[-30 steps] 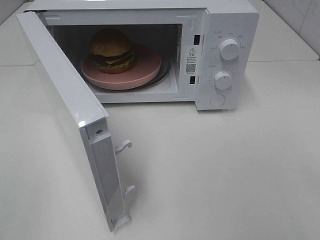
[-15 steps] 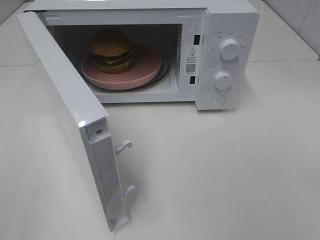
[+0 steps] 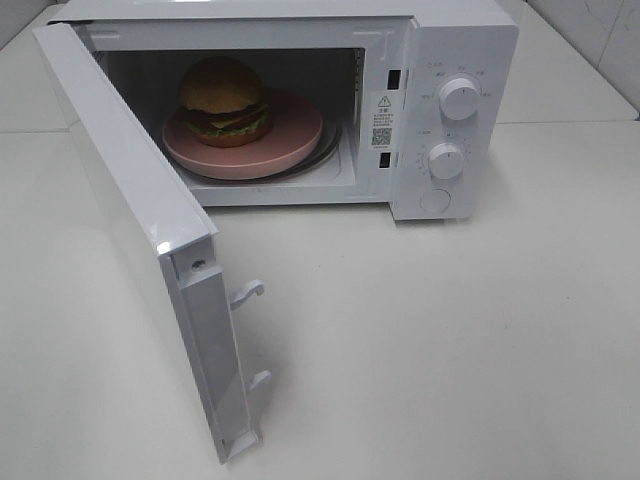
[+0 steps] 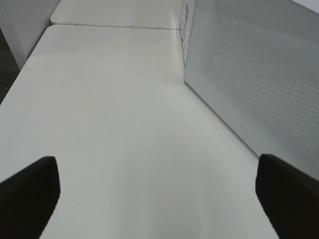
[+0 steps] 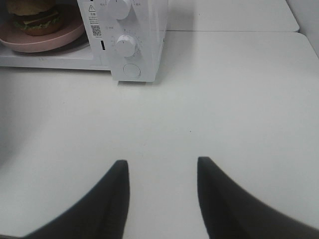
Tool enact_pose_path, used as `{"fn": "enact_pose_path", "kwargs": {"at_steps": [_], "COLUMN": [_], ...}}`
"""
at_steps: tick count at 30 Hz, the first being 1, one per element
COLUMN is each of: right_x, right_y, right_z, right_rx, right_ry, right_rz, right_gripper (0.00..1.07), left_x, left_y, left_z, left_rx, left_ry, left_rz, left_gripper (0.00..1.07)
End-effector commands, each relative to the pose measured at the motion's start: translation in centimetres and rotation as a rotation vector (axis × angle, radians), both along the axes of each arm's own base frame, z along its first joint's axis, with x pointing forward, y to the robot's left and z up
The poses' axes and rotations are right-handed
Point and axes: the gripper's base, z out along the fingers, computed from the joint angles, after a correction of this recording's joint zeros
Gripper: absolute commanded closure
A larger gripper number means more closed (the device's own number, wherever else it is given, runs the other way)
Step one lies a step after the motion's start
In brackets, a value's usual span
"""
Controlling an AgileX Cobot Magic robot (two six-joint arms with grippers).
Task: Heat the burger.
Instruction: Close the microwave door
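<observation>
The burger (image 3: 224, 100) sits on a pink round plate (image 3: 290, 135) inside the white microwave (image 3: 465, 40), toward the left of the cavity. It also shows in the right wrist view (image 5: 35, 17). The microwave door (image 3: 140, 220) stands wide open toward the front left. My left gripper (image 4: 157, 191) is open and empty over bare table beside the door's outer face (image 4: 259, 74). My right gripper (image 5: 160, 186) is open and empty over the table in front of the control panel. Neither arm shows in the exterior high view.
Two white knobs (image 3: 459, 97) (image 3: 446, 160) and a round button (image 3: 434, 200) are on the microwave's right panel. Door latch hooks (image 3: 248, 292) stick out from the open door's edge. The table (image 3: 450, 330) is white.
</observation>
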Motion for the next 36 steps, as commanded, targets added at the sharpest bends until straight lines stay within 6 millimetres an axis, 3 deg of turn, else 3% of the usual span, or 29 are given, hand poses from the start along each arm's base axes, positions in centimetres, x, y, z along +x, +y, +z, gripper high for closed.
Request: {"fn": "enact_pose_path", "kwargs": {"at_steps": [1,22,28,31,32,33,34,35,36], "right_x": [-0.3,-0.3,-0.3,-0.3,-0.3,-0.3,-0.3,-0.3,-0.3], "right_y": [0.0,0.0,0.0,0.0,0.0,0.0,0.0,0.0,0.0], "right_z": [-0.1,-0.1,-0.1,-0.1,-0.1,-0.1,-0.1,-0.1,-0.1], "right_rx": [-0.007,-0.007,-0.007,-0.007,-0.007,-0.007,-0.007,-0.007,-0.007], "right_ry": [-0.027,-0.027,-0.027,-0.027,-0.027,-0.027,-0.027,-0.027,-0.027], "right_rz": [0.001,0.001,0.001,0.001,0.001,0.001,0.001,0.001,0.001], "right_gripper": [0.66,0.66,0.66,0.66,0.66,0.66,0.66,0.66,0.66], "left_x": [-0.1,0.3,1.6,3.6,5.0,5.0,6.4,7.1,7.1], "left_y": [0.0,-0.1,0.1,0.2,0.4,0.4,0.6,0.7,0.7], "left_z": [-0.1,0.1,2.5,3.3,3.8,3.8,3.9,3.9,3.9], "left_rx": [-0.007,-0.020,-0.023,-0.024,-0.008,-0.008,0.013,0.019,0.019], "left_ry": [-0.011,0.014,-0.090,-0.125,-0.164,-0.164,-0.214,-0.235,-0.235], "left_rz": [0.000,-0.002,0.008,0.016,0.018,0.018,0.023,0.025,0.025], "left_gripper": [0.07,0.07,0.09,0.15,0.28,0.28,0.51,0.62,0.62]}}
